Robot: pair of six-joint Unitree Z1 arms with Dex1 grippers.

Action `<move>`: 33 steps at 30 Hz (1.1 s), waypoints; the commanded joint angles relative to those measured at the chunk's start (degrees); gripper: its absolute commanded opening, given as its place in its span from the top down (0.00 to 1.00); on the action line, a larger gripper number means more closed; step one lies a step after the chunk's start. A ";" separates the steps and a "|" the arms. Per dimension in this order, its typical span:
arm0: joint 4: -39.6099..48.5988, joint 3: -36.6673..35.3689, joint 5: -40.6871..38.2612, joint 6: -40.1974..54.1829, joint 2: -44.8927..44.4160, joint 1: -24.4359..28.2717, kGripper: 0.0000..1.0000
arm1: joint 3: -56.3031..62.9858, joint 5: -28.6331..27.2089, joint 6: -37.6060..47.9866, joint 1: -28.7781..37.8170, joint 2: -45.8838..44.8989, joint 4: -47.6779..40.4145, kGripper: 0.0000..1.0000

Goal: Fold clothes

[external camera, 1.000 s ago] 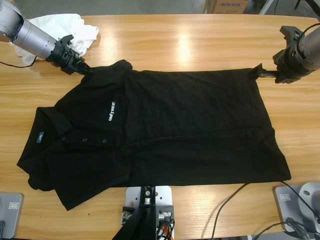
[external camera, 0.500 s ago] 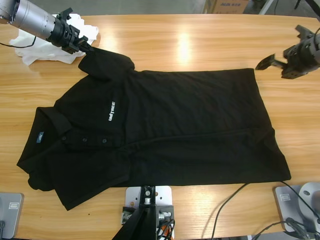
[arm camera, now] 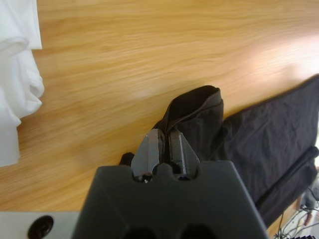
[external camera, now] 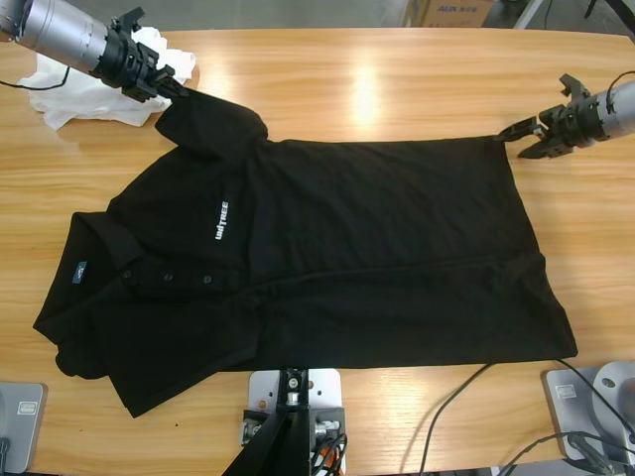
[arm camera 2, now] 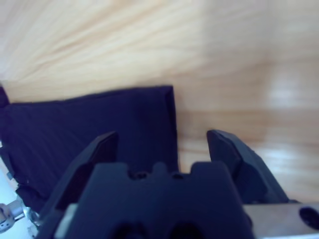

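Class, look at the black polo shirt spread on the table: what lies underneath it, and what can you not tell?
Bare wooden table shows all around the black polo shirt, which lies flat on it. Anything beneath the fabric is covered. The white garments lie beside its far sleeve, not under the body.

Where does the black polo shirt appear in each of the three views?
High view: black polo shirt fills the middle of the table.
Left wrist view: its sleeve at the centre, clamped in the left gripper.
Right wrist view: its hem corner, left of centre.
Shared landmark: wooden table.
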 commanded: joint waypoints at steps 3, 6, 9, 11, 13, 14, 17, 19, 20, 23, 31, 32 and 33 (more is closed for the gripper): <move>0.18 2.13 -1.16 0.42 -0.42 -0.34 1.00 | 0.32 6.14 -4.04 -0.91 6.62 -3.63 0.43; 0.14 2.50 -1.31 0.42 -0.51 -0.30 1.00 | 0.46 7.30 -4.39 -1.17 8.02 -4.63 0.56; 0.14 2.80 -1.42 0.42 -0.51 -0.32 1.00 | 0.67 7.36 -5.31 -1.17 8.76 -4.68 0.75; 0.14 2.80 -1.42 0.42 -0.51 -0.32 1.00 | 0.67 7.34 -5.48 -1.17 8.69 -4.60 0.86; 0.14 2.71 -1.42 0.42 -0.51 -0.34 1.00 | 0.67 7.18 -5.54 -1.17 9.02 -4.63 1.00; 0.14 2.71 -1.42 0.42 -0.51 -0.34 1.00 | 0.67 7.11 -5.62 -1.17 9.29 -4.67 1.00; 0.14 2.87 -1.49 0.42 -0.79 -0.34 1.00 | 0.67 6.55 -5.94 -1.17 9.41 -4.65 1.00; 0.14 2.76 -1.51 0.35 -1.23 -0.34 1.00 | 0.67 6.34 -6.56 -1.17 9.11 -4.58 1.00; 0.14 2.64 -1.54 0.33 -1.49 -0.34 1.00 | 0.68 6.28 -7.10 -1.17 9.11 -4.49 1.00; 0.14 2.36 -2.76 0.35 -2.74 -0.39 1.00 | 1.05 7.15 -9.26 -1.17 7.39 -4.51 1.00; 0.14 3.34 -8.77 2.79 -6.56 -2.15 1.00 | 4.57 12.88 -9.97 -1.17 1.78 -2.71 1.00; 0.14 3.89 -9.36 3.00 -6.68 -2.75 1.00 | 4.99 13.12 -9.97 -1.17 0.90 -2.17 1.00; 0.14 4.55 -9.79 3.05 -6.75 -3.33 1.00 | 5.20 13.30 -9.97 -1.15 -0.22 -1.33 1.00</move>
